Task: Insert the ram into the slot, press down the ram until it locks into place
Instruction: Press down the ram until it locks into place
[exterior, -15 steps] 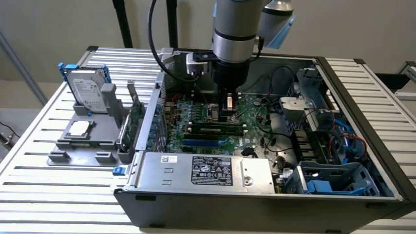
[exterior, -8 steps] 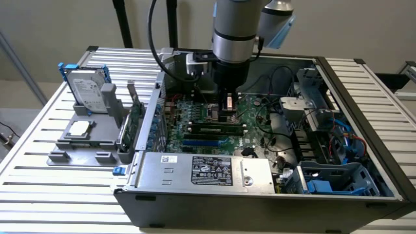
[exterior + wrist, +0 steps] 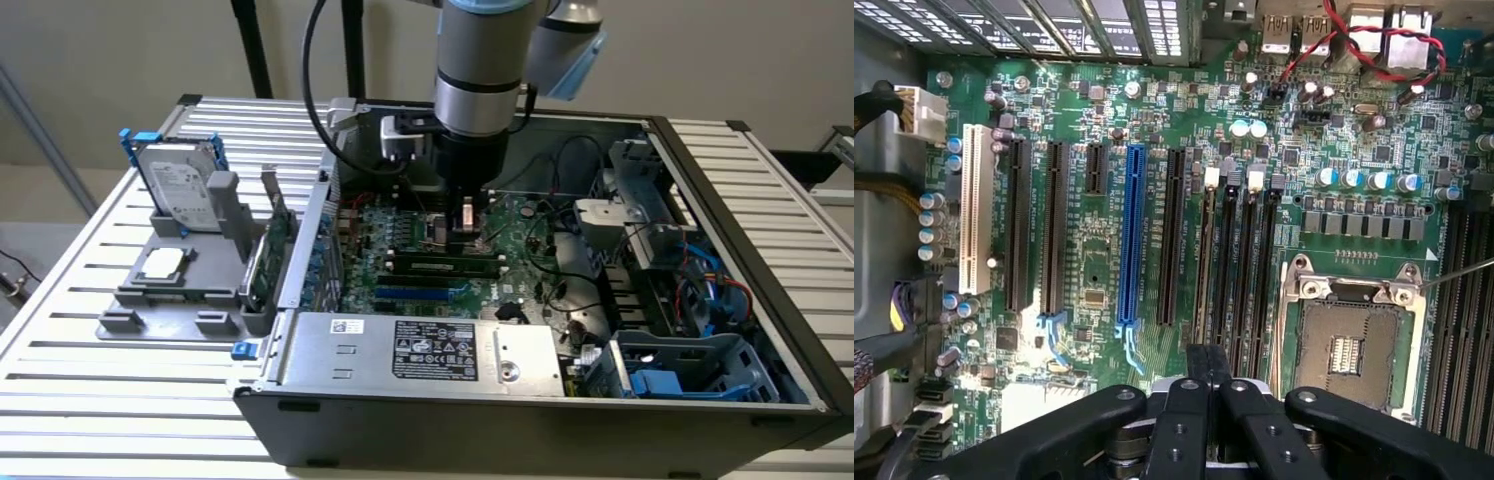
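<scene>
The ram (image 3: 1205, 270) stands edge-up in the slot (image 3: 1212, 180), the one of several parallel black sockets that lies closest to the blue slot. In the exterior view the ram (image 3: 441, 265) is a dark strip across the motherboard inside the open case. My gripper (image 3: 1206, 365) hangs over one end of the ram with its two black fingers (image 3: 1184, 420) pressed together, nothing visible between them. Whether the tips touch the ram I cannot tell. In the exterior view the gripper (image 3: 467, 225) is low inside the case, just above the board.
A blue slot (image 3: 1132, 240) and a white slot (image 3: 976, 210) run parallel to the ram. The square metal CPU socket (image 3: 1351, 340) lies on the other side. Red and black cables (image 3: 1354, 45) cross the board edge. Outside the case, a hard drive (image 3: 180, 185) and a green card (image 3: 274, 250) stand in a grey holder.
</scene>
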